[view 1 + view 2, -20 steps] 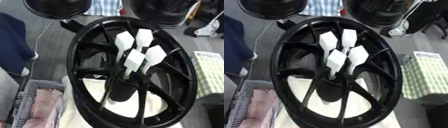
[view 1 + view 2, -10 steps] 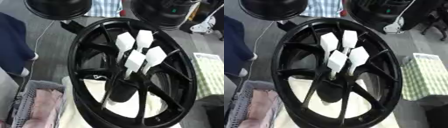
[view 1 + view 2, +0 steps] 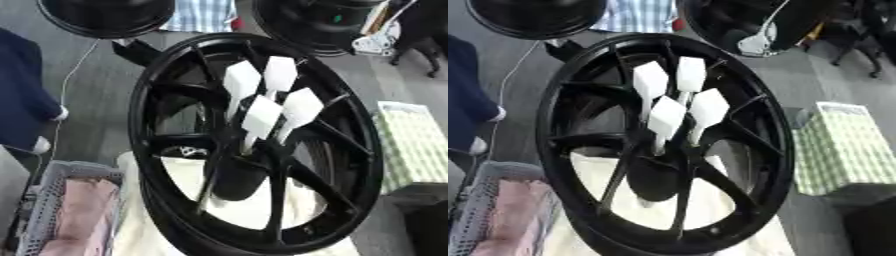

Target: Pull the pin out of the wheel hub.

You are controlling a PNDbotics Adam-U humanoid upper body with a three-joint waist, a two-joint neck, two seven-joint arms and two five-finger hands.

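Fingers of neither hand show in either view, so their state cannot be told. Four white pins (image 3: 262, 114) stand bunched in the hub (image 3: 238, 172) at the middle of the black wheel (image 3: 140, 115). Their thick, cube-like heads are raised above the hub and their thin shafts run down into it. Where the shafts end is hidden among the spokes. Under the wheel lies a cream cloth (image 3: 241, 210). Left of the wheel sits a grey basket (image 3: 79, 168) holding pink fabric (image 3: 74, 212), cut off by the edge; right of it is a green checked cloth (image 3: 416, 145).
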